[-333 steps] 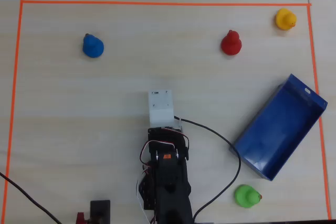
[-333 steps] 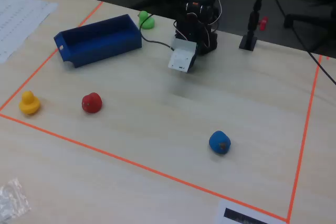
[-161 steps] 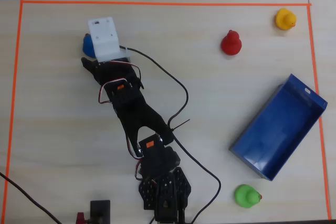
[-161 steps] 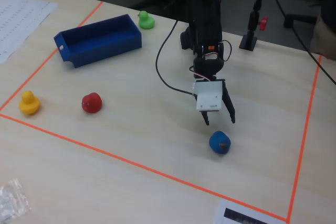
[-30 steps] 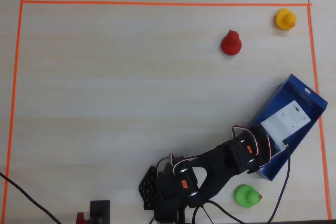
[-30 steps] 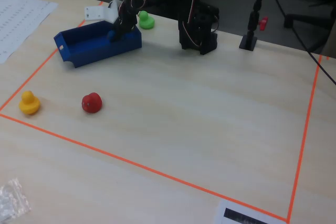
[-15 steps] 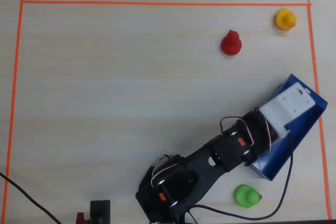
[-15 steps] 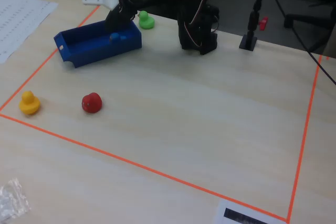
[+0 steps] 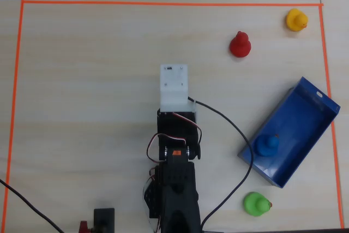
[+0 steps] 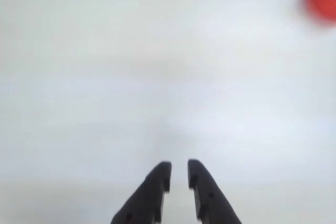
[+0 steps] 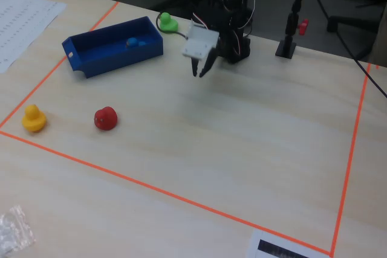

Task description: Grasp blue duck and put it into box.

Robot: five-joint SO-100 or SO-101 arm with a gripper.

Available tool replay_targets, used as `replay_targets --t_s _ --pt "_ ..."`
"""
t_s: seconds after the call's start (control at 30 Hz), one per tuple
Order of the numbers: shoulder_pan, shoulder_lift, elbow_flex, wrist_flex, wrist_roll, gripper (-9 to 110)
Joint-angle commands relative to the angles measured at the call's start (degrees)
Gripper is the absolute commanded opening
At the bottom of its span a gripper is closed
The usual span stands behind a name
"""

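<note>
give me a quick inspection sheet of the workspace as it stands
surface: pale wood table with an orange tape border.
job's things: blue duck lies inside the box, near its lower end in the overhead view.
clutter: red duck, yellow duck and green duck sit on the table outside the box; crumpled clear plastic at the fixed view's lower left.
grippers: gripper empty, fingers nearly together, hanging over bare table away from the box.
cables: black cable loops from the arm past the box's corner.
surroundings: printed sheet beyond the tape; black stand behind the arm.
</note>
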Motion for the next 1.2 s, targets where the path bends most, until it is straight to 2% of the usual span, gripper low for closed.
replay_targets --t_s 0.0,0.3,1.17 --pt "-1.4 8.3 8.7 7.0 -0.2 0" --pt "-2.3 16.1 15.5 19.8 -0.7 0" --pt "-0.6 19.6 16.9 20.7 -0.4 2"
